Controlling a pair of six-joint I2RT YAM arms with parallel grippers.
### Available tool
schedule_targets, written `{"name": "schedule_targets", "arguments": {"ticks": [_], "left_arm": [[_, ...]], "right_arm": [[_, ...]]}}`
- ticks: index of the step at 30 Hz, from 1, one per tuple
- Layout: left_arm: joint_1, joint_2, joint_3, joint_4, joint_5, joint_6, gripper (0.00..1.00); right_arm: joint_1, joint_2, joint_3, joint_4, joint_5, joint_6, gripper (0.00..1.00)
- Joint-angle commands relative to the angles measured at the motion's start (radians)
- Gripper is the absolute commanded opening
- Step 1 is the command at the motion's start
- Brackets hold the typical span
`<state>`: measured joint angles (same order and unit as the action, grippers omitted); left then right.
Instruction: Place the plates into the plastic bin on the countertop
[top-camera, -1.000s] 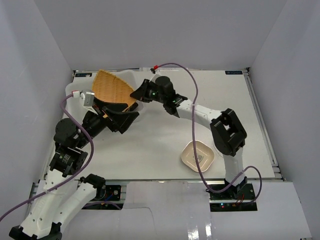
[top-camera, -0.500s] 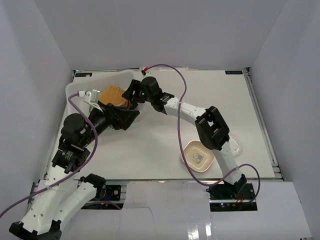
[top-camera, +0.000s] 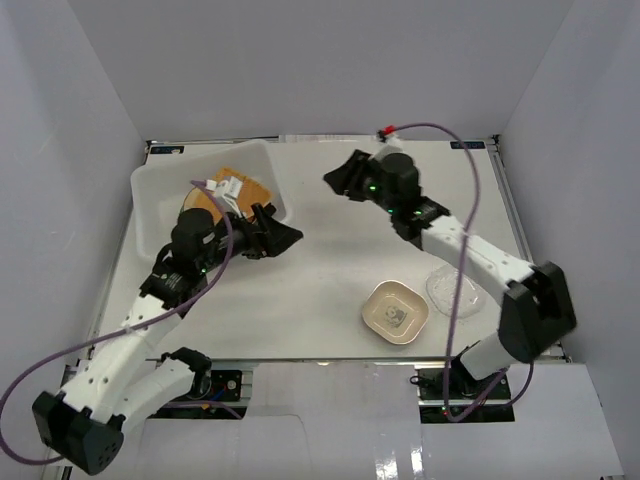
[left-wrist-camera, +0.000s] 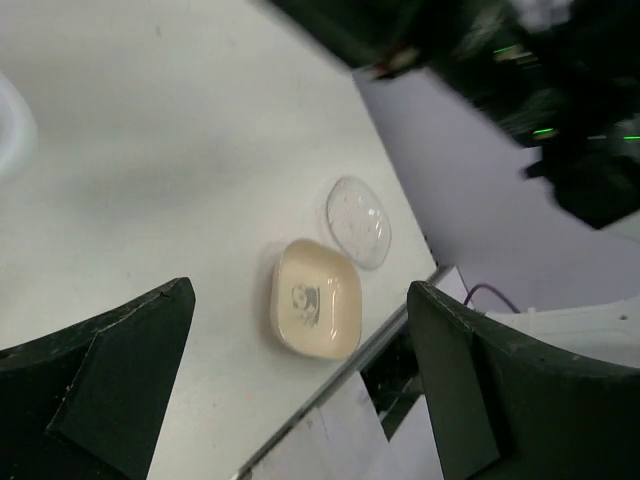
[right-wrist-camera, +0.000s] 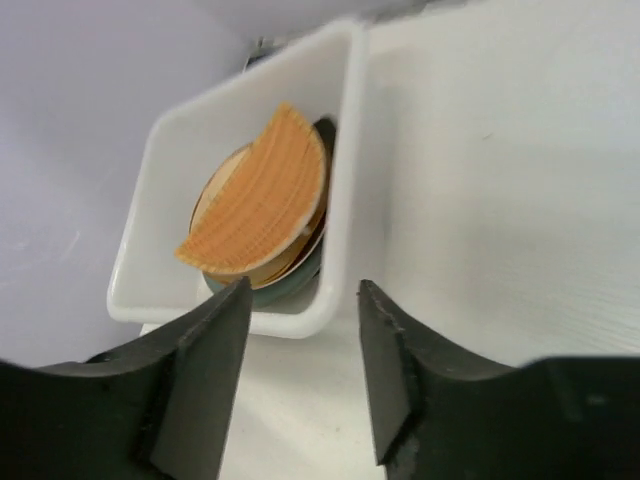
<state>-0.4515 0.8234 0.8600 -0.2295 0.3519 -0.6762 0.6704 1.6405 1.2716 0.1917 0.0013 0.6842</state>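
Observation:
The white plastic bin (top-camera: 158, 212) stands at the back left of the countertop (top-camera: 330, 265). In it the orange fan-shaped plate (top-camera: 243, 186) lies on top of a stack; the right wrist view shows it (right-wrist-camera: 258, 195) over a brown-rimmed plate and a teal plate (right-wrist-camera: 272, 287). The small cream square plate (top-camera: 395, 312) and the clear glass plate (top-camera: 455, 291) lie on the countertop at front right, also in the left wrist view (left-wrist-camera: 316, 311) (left-wrist-camera: 359, 209). My left gripper (top-camera: 286, 238) is open and empty beside the bin's right wall. My right gripper (top-camera: 334, 178) is open and empty, right of the bin.
White walls enclose the table on three sides. A metal-framed edge (top-camera: 520, 235) runs along the right side. Purple cables (top-camera: 465, 215) trail from both wrists. The bin's rim (right-wrist-camera: 345, 160) lies straight ahead of the right fingers.
The orange fan-shaped plate was held above the bin and now lies in it, let go. The right gripper has drawn back to the right; the left gripper has swung out over the table.

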Motion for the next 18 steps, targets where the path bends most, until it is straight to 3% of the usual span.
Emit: {"name": "schedule_targets", "arguments": {"ticks": [1, 2, 4, 7, 9, 10, 12, 14, 15, 18], "left_arm": [[-0.09, 0.114, -0.087, 0.036, 0.05, -0.06, 0.98], [-0.12, 0.14, -0.098, 0.054, 0.035, -0.056, 0.98], [-0.212, 0.232, -0.093, 0.059, -0.02, -0.045, 0.98], [-0.327, 0.362, -0.07, 0.068, -0.101, -0.011, 0.98], [-0.384, 0.449, -0.062, 0.079, -0.128, 0.003, 0.98], [-0.398, 0.48, -0.058, 0.096, -0.134, 0.006, 0.98], [-0.432, 0.566, -0.039, 0.11, -0.13, 0.015, 0.98], [-0.46, 0.623, -0.018, 0.13, -0.108, 0.029, 0.98], [-0.484, 0.675, 0.011, 0.128, -0.108, 0.047, 0.98], [-0.525, 0.735, 0.048, 0.125, -0.126, 0.087, 0.98]], "right_arm": [[-0.129, -0.252, -0.219, 0.052, 0.045, -0.055, 0.51], [-0.211, -0.366, -0.351, 0.046, 0.042, -0.055, 0.31], [-0.303, -0.483, -0.475, -0.009, 0.061, -0.046, 0.08], [-0.557, -0.713, -0.681, -0.115, 0.104, -0.049, 0.08], [-0.656, -0.849, -0.77, -0.22, 0.147, -0.067, 0.08], [-0.766, -0.879, -0.79, -0.257, 0.158, -0.089, 0.11], [-0.857, -0.952, -0.845, -0.319, 0.175, -0.103, 0.19], [-0.948, -0.987, -0.883, -0.34, 0.216, -0.084, 0.35], [-0.963, -0.993, -0.912, -0.363, 0.27, -0.062, 0.54], [-0.977, -0.992, -0.93, -0.405, 0.421, -0.055, 0.77]]}}
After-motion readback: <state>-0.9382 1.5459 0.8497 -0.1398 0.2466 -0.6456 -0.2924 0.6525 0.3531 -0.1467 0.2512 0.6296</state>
